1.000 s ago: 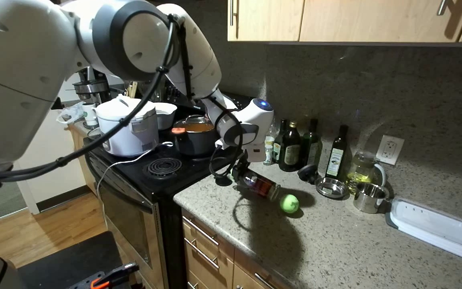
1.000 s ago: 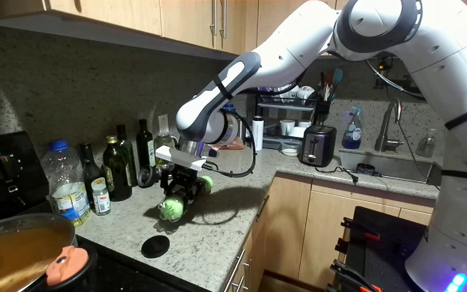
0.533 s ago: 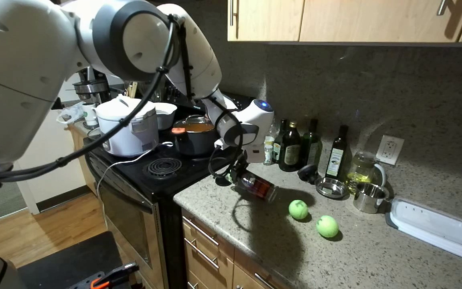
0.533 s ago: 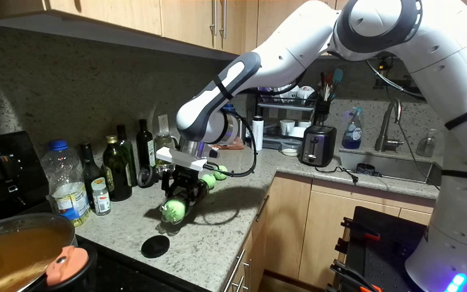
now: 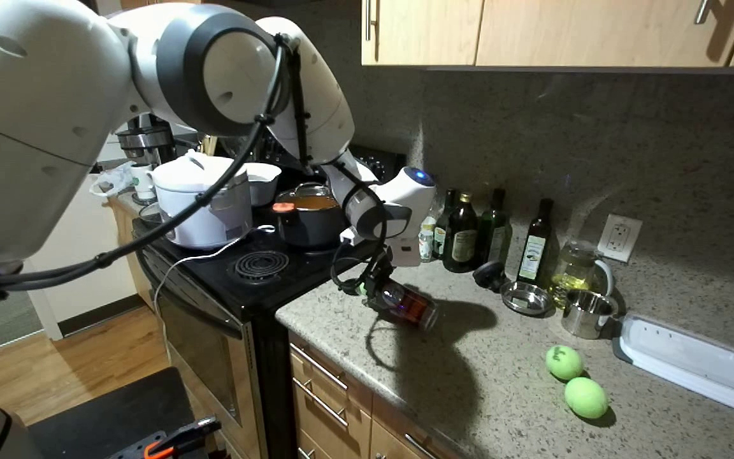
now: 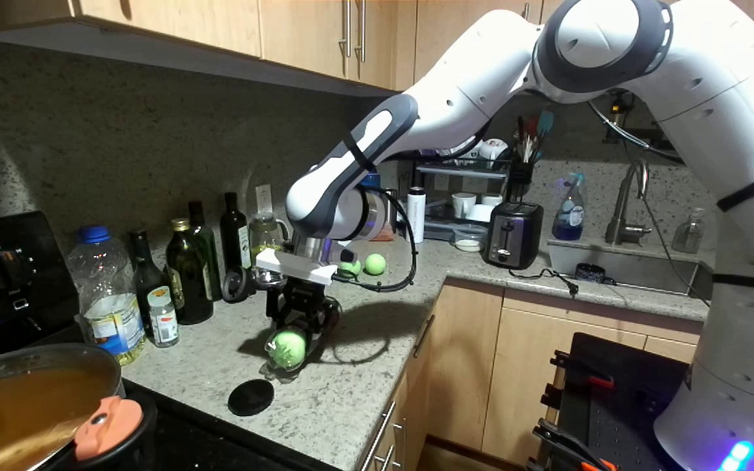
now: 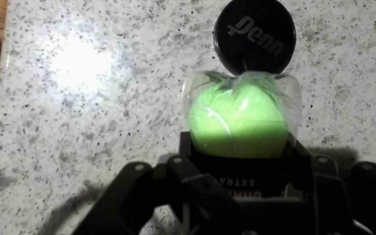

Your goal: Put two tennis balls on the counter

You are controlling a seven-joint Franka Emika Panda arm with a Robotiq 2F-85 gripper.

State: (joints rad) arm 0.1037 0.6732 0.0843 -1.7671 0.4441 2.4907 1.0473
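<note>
In an exterior view I see one tennis ball (image 5: 564, 363) and another tennis ball (image 5: 586, 398) lying just beside each other on the tabletop (image 5: 647, 424), well apart from the jaws, which pinch a clear tube (image 5: 413, 306) sideways. A glass jug (image 5: 576, 262) contains yellow liquid; a dark pot (image 5: 309, 229), orange-brown liquid. In an exterior view, a third ball (image 6: 287, 348) is inside the end of the tube. In the wrist view, the jaws press the tube from both sides, and this ball shows near a black lid (image 7: 255, 36).
</note>
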